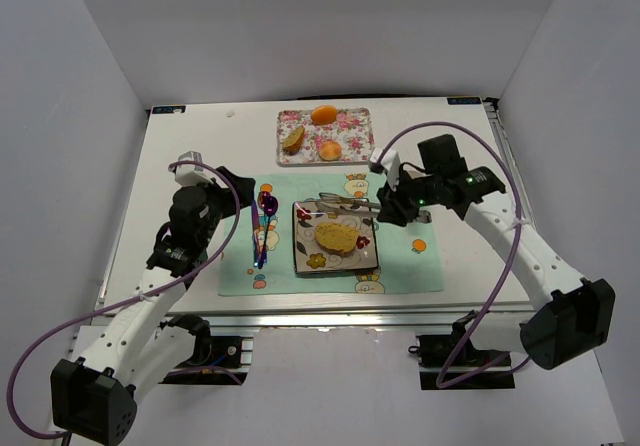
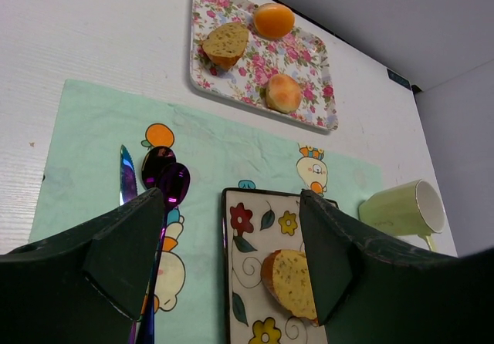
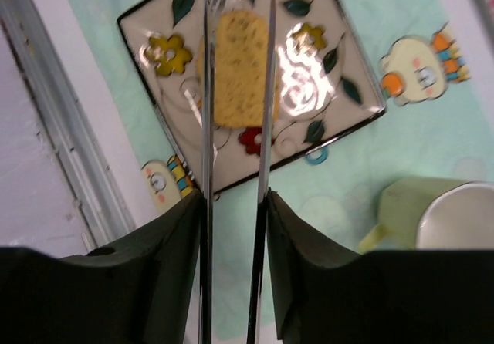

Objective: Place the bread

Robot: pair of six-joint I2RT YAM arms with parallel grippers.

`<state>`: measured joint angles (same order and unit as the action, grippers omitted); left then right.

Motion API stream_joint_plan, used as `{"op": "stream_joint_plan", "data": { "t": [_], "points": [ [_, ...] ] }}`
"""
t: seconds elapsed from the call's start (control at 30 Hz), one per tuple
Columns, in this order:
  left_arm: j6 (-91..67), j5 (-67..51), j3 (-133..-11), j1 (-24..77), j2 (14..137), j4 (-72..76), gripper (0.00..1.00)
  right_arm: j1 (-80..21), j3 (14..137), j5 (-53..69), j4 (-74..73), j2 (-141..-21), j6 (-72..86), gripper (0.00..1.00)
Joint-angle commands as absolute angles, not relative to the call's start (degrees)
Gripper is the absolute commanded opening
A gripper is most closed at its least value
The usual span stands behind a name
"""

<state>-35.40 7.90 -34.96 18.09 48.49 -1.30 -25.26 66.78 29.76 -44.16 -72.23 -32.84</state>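
The bread (image 1: 336, 236) is an oblong golden slice with a brown crust, lying flat on the square flowered plate (image 1: 304, 257) on the green mat. It also shows in the left wrist view (image 2: 297, 282) and the right wrist view (image 3: 239, 70). My right gripper (image 1: 386, 206) (image 3: 231, 205) is shut on metal tongs (image 1: 345, 202) (image 3: 206, 128). The tongs' two arms stand apart, above the bread and either side of it. My left gripper (image 1: 240, 188) (image 2: 231, 197) is open and empty, above the mat left of the plate (image 2: 245, 263).
A floral tray (image 1: 355, 132) (image 2: 316, 59) at the back holds a wedge slice (image 2: 226, 42), an orange ball (image 2: 274, 20) and a bun (image 2: 283, 92). A green mug (image 2: 401, 209) (image 3: 432, 213) stands right of the plate. A knife and purple spoons (image 1: 265, 216) (image 2: 166, 178) lie left of it.
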Motion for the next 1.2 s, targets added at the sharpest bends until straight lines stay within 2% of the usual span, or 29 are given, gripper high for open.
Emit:
{"op": "stream_joint_plan", "data": {
  "t": [0.0,0.07,0.2,0.3,0.43,0.6,1.17],
  "points": [
    [-35.6,6.9,-34.6,17.8,47.4,-0.6,0.8,-25.5,70.8,28.8,-37.4,-74.1,-29.5,0.42],
    [-35.4,6.7,-34.6,17.8,47.6,-0.4,0.8,-25.5,72.1,22.8,-30.4,-78.5,-27.1,0.36],
    [-35.2,6.2,-35.4,17.8,48.2,-1.1,0.8,-25.6,84.9,13.5,-26.7,-90.9,-27.6,0.34],
    [-35.3,6.8,-35.4,17.8,47.5,-1.1,0.8,-25.6,94.0,8.9,-25.5,-101.3,-25.5,0.36],
    [-36.3,7.6,-34.4,17.8,46.2,-0.7,0.8,-25.4,100.2,6.8,-26.2,-107.8,-21.5,0.42],
    [-37.1,8.1,-33.8,17.8,45.9,-0.4,0.8,-24.1,98.8,9.2,-26.3,-110.0,-15.9,0.5],
    [-36.5,6.5,-35.7,17.8,50.0,1.5,0.8,-19.6,95.9,14.8,-25.6,-113.3,-5.2,0.56]
  ]
}}
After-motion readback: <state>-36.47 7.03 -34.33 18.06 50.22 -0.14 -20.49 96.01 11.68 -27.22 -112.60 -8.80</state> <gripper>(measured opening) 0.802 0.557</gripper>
